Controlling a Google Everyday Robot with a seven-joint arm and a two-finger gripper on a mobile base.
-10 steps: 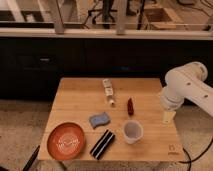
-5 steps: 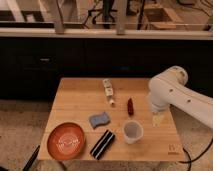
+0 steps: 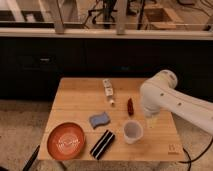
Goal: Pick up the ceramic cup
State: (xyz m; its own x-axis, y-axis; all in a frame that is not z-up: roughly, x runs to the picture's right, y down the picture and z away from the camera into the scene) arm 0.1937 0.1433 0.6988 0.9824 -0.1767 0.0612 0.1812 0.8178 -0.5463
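- small white round ceramic cup [image 3: 132, 131] stands upright on the light wooden worktop [image 3: 80, 100], near-right area, nothing touching it afaict
- robot's hand [image 3: 151, 121] hangs under the bulky white arm [image 3: 165, 97], just right of the cup. Can't tell how open it is or if it's got anything
- wide orange-red bowl [image 3: 66, 140] is at the near-left corner
- blue sponge [image 3: 99, 119] + black striped bar [image 3: 102, 144] sit btw bowl and cup

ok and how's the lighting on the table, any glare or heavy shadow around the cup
camera view: the wooden table is lit warm and even, with no strong glare. The ceramic cup stands bright with only a soft shadow. The end effector, hanging just right of and above the cup, looks pale against the wood. The wall behind is very dark.
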